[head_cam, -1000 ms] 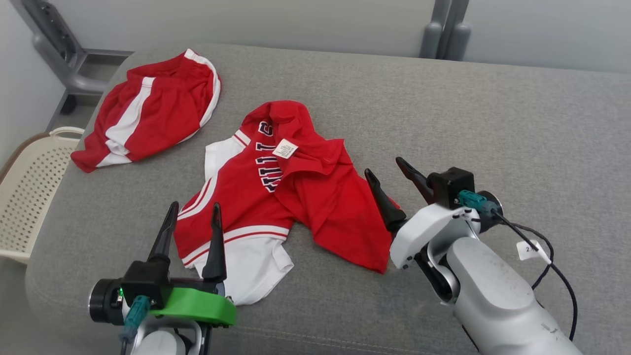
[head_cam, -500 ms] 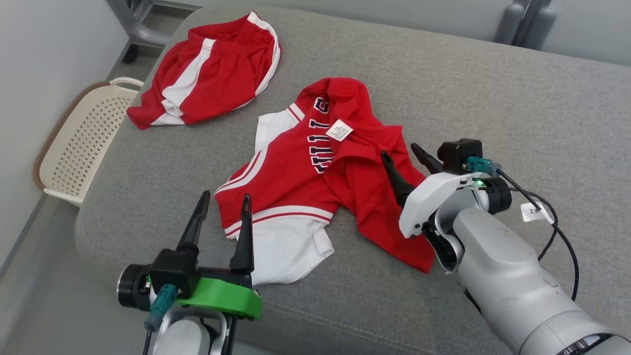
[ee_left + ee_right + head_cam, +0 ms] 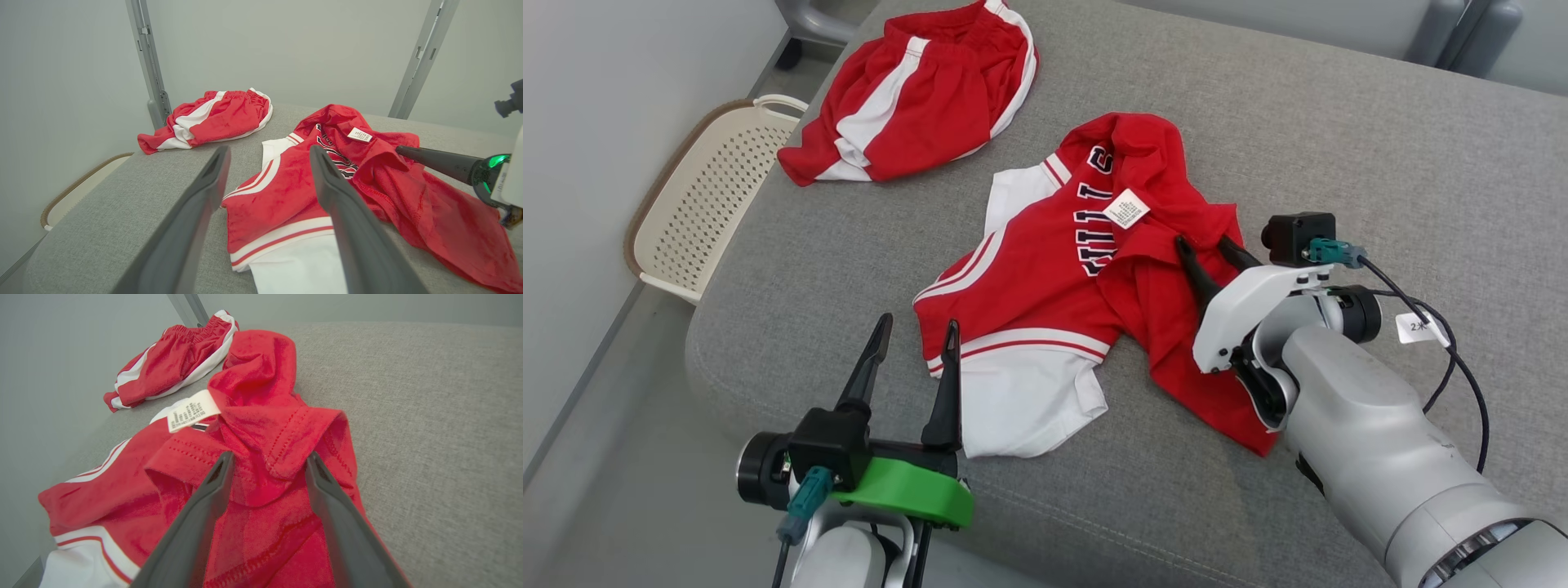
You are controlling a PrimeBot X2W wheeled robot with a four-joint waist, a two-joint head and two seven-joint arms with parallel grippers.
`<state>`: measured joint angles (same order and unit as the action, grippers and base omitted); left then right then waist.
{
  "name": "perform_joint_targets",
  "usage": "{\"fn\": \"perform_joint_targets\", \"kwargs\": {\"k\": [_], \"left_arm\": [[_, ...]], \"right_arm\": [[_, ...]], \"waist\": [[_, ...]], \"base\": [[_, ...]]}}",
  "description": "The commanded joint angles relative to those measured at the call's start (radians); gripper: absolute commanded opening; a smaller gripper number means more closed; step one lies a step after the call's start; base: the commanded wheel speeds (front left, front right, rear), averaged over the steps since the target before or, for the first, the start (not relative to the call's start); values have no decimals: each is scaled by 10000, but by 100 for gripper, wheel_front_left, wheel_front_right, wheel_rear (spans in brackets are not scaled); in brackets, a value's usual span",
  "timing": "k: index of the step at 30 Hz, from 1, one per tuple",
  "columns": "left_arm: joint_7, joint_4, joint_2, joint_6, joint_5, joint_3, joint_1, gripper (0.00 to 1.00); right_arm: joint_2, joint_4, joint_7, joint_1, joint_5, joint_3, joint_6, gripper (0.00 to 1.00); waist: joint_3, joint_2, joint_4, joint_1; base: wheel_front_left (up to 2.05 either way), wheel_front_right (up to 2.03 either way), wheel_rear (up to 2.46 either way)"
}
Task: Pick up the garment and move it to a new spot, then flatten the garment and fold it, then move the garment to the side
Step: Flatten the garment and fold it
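Fingers, right: right fingers (image 3: pixel 204 514) stand partly apart, astride a raised red fold at the jersey's 3 o'clock side. Cloth lies between them, and no pinch can be seen yet.
Fingers, left: left fingers (image 3: pixel 947 384) are spread wide and hold nothing, at the jersey's 7 o'clock, near its white panel.
Item: jersey (image 3: pixel 1045 286), red with white panels and dark lettering. It lies crumpled mid-cushion, doubled over itself, with the care label (image 3: pixel 1125 208) showing at 1 o'clock.
Step in hand: judged to be the first pick-up, with the grip not yet made.
Method: sink the tips low enough to take the whole fold, not only its lip. Close fully before lifting, then rise straight so the cloth peels off evenly.
Risk: a thin bite may slip out, and trailing cloth may drag.
Handling: soft and limp, so it will hang and swing from a single hold.
Support: grey cushion (image 3: pixel 1339 147), with free room at 3 o'clock for a new spot.
Neighbours: red shorts (image 3: pixel 915 90) at 11 o'clock, well apart. Cream basket (image 3: pixel 694 204) at 9 o'clock, beyond the cushion's edge.
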<state>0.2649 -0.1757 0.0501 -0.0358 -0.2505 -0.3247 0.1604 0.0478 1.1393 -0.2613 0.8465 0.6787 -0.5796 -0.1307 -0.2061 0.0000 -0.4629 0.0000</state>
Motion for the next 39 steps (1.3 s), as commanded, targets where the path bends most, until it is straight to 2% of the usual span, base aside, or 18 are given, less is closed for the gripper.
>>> {"fn": "perform_joint_targets", "kwargs": {"k": [1, 8, 18, 28, 39], "left_arm": [[2, -35, 8, -50, -49, 9, 145, 100], [2, -72, 8, -74, -71, 180, 92, 100], [0, -178, 9, 38, 155, 427, -268, 100], [2, -193, 10, 81, 242, 502, -388, 100], [1, -243, 10, 168, 244, 488, -257, 100]], "right_arm": [[46, -10, -40, 142, 66, -19, -1, 0], [49, -528, -40, 11, -115, 238, -1, 0], [289, -2121, -42, -876, -685, 1128, -1, 0], [1358, -3323, -38, -772, -650, 1246, -1, 0], [2585, -3040, 241, 725, -431, 696, 1, 0]], "waist": [[-52, 0, -26, 0], [-3, 0, 240, 0], [490, 0, 1319, 0], [585, 0, 2144, 0], [433, 0, 2201, 0]], "base": [[0, 0, 0], [0, 0, 0], [0, 0, 0], [0, 0, 0], [0, 0, 0]]}}
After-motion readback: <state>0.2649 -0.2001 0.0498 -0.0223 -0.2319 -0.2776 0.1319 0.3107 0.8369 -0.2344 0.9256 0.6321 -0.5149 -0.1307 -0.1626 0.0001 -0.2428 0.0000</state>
